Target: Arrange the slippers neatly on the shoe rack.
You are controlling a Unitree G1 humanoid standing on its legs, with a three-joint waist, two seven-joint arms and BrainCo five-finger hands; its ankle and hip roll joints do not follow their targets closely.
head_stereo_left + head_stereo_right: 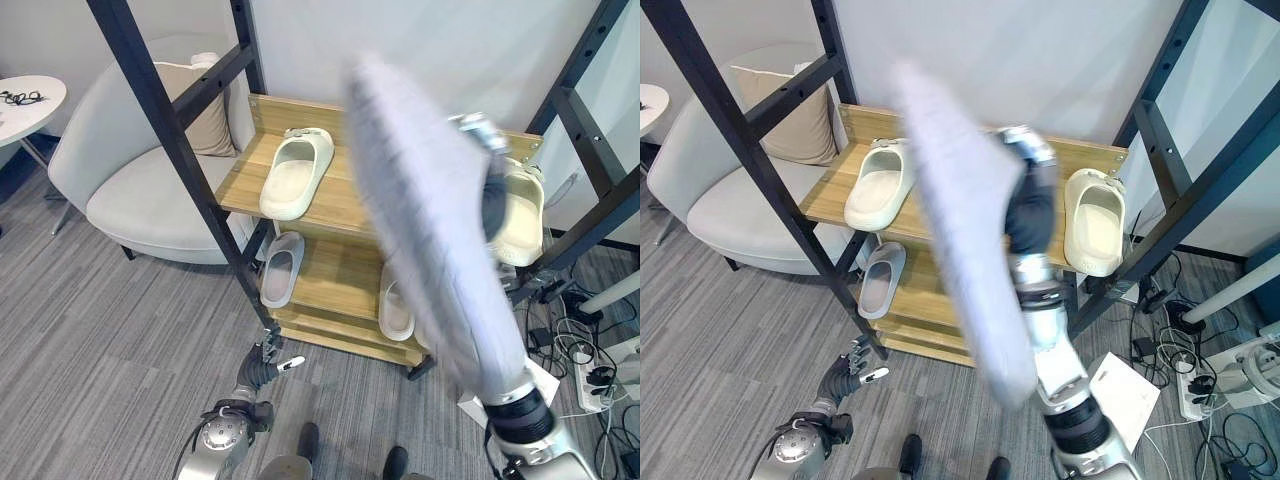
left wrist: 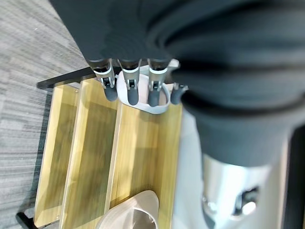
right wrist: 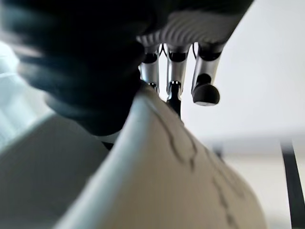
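I hold a grey slipper (image 1: 430,230) high in front of the shoe rack (image 1: 340,205), sole toward me and close to my eyes. My right hand (image 1: 1030,215) is shut on it behind its upper end; in the right wrist view the fingers (image 3: 205,81) reach past the slipper's rim (image 3: 167,181). One cream slipper (image 1: 297,172) lies on the top shelf at the left, another (image 1: 1092,220) at the right. On the lower shelf are a grey slipper (image 1: 282,268) and a pale one (image 1: 394,305). My left hand (image 1: 262,370) hangs low by the rack's foot, open.
Black metal frame posts (image 1: 180,150) cross in front of the rack on both sides. A light armchair (image 1: 150,190) with a cushion stands to the left, a round white table (image 1: 25,100) beyond it. Cables and a power strip (image 1: 590,370) lie on the floor at the right.
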